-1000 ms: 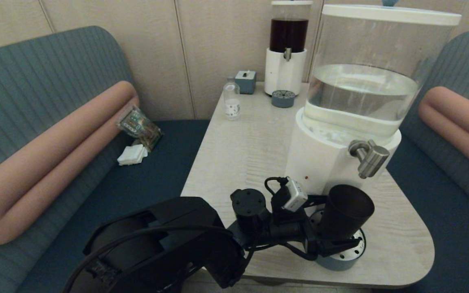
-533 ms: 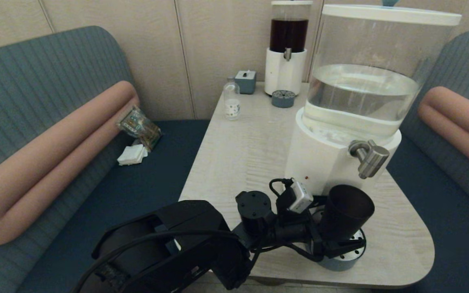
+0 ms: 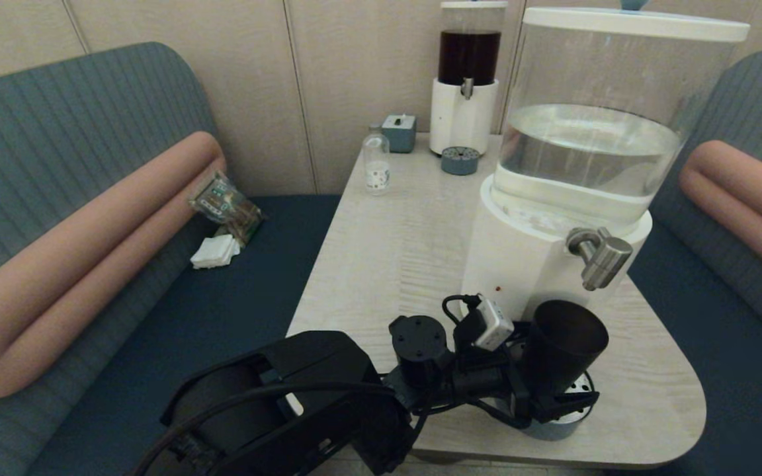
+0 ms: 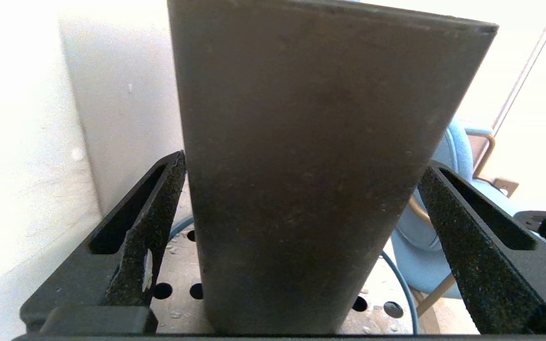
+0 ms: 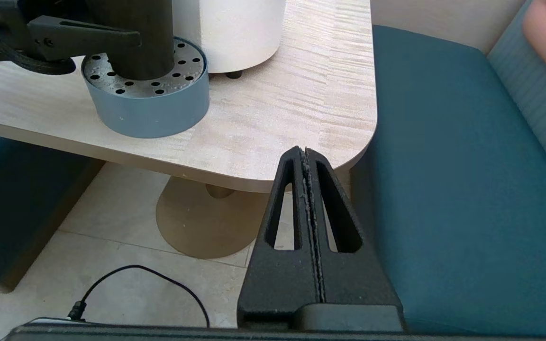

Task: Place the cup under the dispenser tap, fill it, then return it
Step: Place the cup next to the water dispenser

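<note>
The matte black cup stands upright on the perforated blue-grey drip tray, below and just in front of the brushed-steel dispenser tap of the large white-based dispenser. My left gripper reaches in from the left and is open around the cup's lower part. In the left wrist view the cup fills the space between the fingers, whose tips lie close beside its wall. The cup's inside is partly visible. My right gripper hangs shut below the table's near right corner.
At the table's far end stand a smaller dispenser with dark liquid, its small tray, a clear bottle and a grey-blue box. Benches flank the table; a snack packet and napkins lie on the left one.
My left arm and gripper have slid a little to the right, further along the cup's sides. The cup, tray and tap have stayed where they were.
</note>
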You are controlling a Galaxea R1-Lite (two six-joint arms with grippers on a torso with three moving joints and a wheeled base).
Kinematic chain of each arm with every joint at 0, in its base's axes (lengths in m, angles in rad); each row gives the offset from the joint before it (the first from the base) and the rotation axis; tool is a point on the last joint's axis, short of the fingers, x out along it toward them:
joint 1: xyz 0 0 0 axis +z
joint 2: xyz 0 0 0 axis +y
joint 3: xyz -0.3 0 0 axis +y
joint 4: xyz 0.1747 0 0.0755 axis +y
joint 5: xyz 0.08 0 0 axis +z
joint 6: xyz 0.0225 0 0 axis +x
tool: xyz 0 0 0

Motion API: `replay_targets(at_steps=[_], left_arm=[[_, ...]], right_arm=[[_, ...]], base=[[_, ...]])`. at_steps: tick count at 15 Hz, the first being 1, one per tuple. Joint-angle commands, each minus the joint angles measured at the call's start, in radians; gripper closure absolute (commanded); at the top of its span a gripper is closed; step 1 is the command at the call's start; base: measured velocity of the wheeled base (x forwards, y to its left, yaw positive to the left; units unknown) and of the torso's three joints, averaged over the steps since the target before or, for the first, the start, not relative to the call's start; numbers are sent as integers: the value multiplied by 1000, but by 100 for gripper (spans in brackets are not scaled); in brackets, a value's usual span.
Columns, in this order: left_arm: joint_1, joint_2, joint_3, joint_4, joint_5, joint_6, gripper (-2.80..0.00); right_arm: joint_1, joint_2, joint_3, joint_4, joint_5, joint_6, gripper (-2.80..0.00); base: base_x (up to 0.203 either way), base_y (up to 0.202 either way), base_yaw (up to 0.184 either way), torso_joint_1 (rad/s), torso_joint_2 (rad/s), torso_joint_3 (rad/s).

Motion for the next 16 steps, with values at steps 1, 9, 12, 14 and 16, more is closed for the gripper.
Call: replay_targets(at_steps=[1, 9, 12, 14, 16], left_arm=[[-2, 5, -7, -9, -3, -1, -280], [-28, 11, -19, -9, 18, -9, 0], [-28, 5, -16, -9, 18, -9, 0], [-29, -2, -4, -9, 20, -9, 0], [-29, -32, 37, -9, 19, -9, 0]], right_arm=[[0, -2, 1, 0, 1, -1, 0], [0, -2, 2, 0, 1, -1, 0], [0, -1, 1, 0, 1, -1, 0], [0, -2, 2, 0, 1, -1, 0], [0, -1, 2, 0, 1, -1, 0]], base=[[0, 0, 0, 0, 0, 0], [0, 0, 0, 0, 0, 0], [0, 0, 0, 0, 0, 0], [0, 0, 0, 0, 0, 0], [0, 0, 0, 0, 0, 0]])
